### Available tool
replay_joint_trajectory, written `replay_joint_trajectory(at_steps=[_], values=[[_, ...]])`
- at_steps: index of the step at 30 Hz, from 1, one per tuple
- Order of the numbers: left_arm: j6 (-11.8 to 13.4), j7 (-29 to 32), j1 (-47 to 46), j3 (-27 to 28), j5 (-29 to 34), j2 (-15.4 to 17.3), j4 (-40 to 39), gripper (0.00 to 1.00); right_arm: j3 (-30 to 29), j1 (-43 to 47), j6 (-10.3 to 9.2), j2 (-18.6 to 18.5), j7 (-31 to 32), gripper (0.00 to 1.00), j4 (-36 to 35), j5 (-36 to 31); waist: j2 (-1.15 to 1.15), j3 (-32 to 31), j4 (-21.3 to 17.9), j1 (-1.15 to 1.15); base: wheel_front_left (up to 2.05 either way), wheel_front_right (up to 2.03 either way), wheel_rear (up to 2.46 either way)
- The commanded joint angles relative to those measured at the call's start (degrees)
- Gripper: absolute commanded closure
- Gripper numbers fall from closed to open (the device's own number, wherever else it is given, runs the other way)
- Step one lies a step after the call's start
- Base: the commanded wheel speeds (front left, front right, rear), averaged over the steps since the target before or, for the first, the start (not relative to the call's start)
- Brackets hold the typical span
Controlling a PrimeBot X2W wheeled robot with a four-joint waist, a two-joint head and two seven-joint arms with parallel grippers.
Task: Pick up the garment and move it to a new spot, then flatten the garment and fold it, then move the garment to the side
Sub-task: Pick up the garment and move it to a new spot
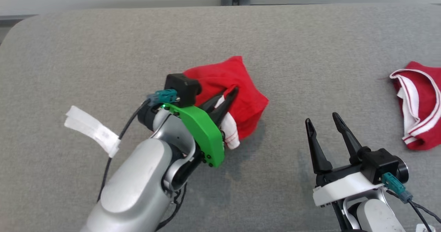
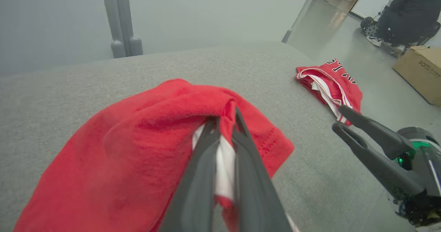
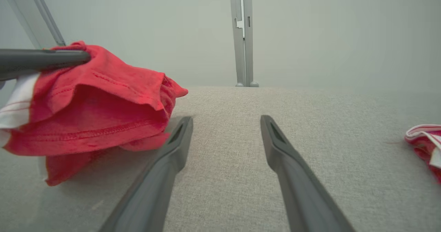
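Head view: garment (image 1: 243, 87), red with white trim, bunched near the middle of the grey padded surface (image 1: 137, 46). Left gripper (image 1: 228, 96) clamped on its near-left edge, white trim hanging below the fingers. Right gripper (image 1: 322, 120) well to the right of the bunch, fingers spread, nothing between them. Second red garment (image 1: 422, 111) at the right edge.

Left wrist view: both fingers pinched together on a red-and-white fold; the rest of the cloth spreads left and farther off. Cardboard box (image 2: 418, 72) and a seated person (image 2: 408, 15) on the floor, far right.

Right wrist view: own fingers parted over bare surface. Garment to the left, hanging from a left-gripper finger, lower edge clear of the surface, just beside the nearer fingertip
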Motion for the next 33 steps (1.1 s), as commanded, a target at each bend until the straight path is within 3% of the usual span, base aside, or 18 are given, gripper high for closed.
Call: replay_joint_trajectory(at_steps=[1,5,9,14,15,16,17,18,22,26,28,33], values=[[0.8,0.8,0.0,-1.0,0.6,-1.1,-0.9,1.00,0.1,0.1,-0.09,0.3,-0.1,0.00,-0.1,0.6,0.00,-1.9,-9.0,0.00,0.00,0.00,0.00],[2.5,1.6,-1.9,-3.5,2.3,-3.4,0.2,1.00,0.1,-0.4,-0.08,0.6,-0.1,0.00,-0.1,1.0,0.00,-0.6,-13.8,0.00,0.00,0.00,0.00],[3.9,0.4,-3.1,-5.3,3.8,-4.6,6.1,1.00,0.7,-0.9,-0.08,0.7,-0.1,0.00,-0.1,2.2,0.00,0.7,-18.1,0.00,0.00,0.00,0.00],[5.0,-3.0,-3.0,-6.1,4.9,-5.3,13.8,1.00,0.8,-0.8,-0.08,0.7,-0.1,0.00,-0.3,4.0,0.00,1.6,-20.9,0.00,0.00,0.00,0.00],[5.2,-3.8,-2.7,-6.2,5.0,-5.3,16.0,0.85,0.9,-0.7,-0.08,0.8,-0.1,0.00,-0.3,4.2,0.00,1.8,-21.2,0.00,0.00,0.00,0.00],[5.4,-4.4,-2.5,-6.4,5.1,-5.3,17.7,0.56,0.8,-0.5,-0.08,0.8,-0.1,0.00,-0.3,4.2,0.00,1.8,-21.3,0.00,0.00,0.00,0.00],[5.4,-5.0,-2.3,-6.5,5.4,-5.2,19.4,0.06,0.6,-0.3,-0.08,0.8,-0.1,0.00,-0.4,4.2,0.00,1.9,-21.2,0.00,0.00,0.00,0.00],[5.1,-5.5,-2.2,-6.7,5.5,-5.2,20.8,0.00,0.3,-0.1,-0.08,0.7,-0.1,0.00,-0.4,4.2,0.00,1.8,-21.0,0.00,0.00,0.00,0.00],[3.7,-7.6,-1.1,-6.5,4.6,-4.8,22.0,0.00,-0.8,0.9,-0.07,0.8,-0.1,0.00,-0.7,2.6,0.00,0.6,-18.8,0.00,0.00,0.00,0.00],[3.4,-10.9,0.8,-5.9,4.7,-2.8,15.0,0.00,-2.5,2.2,-0.07,0.7,-0.1,0.00,-2.0,0.8,0.00,-1.8,-15.5,0.00,0.00,0.00,0.00],[4.3,-11.7,3.0,-4.8,4.4,-0.4,9.6,0.00,-3.3,2.9,-0.07,0.3,-0.1,0.00,-2.8,0.0,0.00,-2.9,-13.3,0.00,0.00,0.00,0.00],[9.8,-14.5,10.1,-0.6,5.0,7.3,-2.1,0.00,-4.2,4.1,-0.07,-1.6,-0.1,0.00,-4.1,-0.9,0.00,-5.3,-8.1,0.00,0.00,0.00,0.00]])
